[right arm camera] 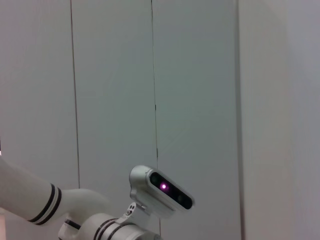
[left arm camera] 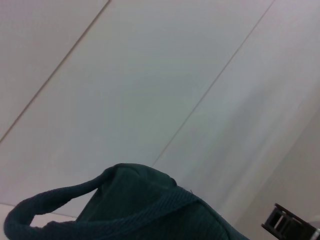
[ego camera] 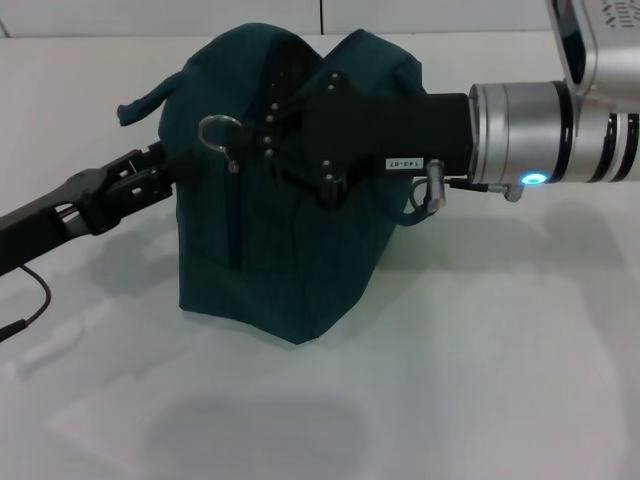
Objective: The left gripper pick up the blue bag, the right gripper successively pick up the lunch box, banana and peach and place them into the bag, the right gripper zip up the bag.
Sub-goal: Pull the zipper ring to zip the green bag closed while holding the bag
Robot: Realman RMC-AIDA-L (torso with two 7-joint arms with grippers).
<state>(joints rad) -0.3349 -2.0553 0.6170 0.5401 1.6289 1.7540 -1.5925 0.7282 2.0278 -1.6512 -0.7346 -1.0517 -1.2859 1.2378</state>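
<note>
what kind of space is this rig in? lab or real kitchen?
Likely a lab test bench, not a kitchen: a bare white table, plain panelled white walls, and only the blue bag between the left end effector and the right end effector.

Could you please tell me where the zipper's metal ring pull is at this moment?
In the head view, the ring pull hangs near the top of the blue bag, on its left-facing side, between the left tool and the right tool.
</note>
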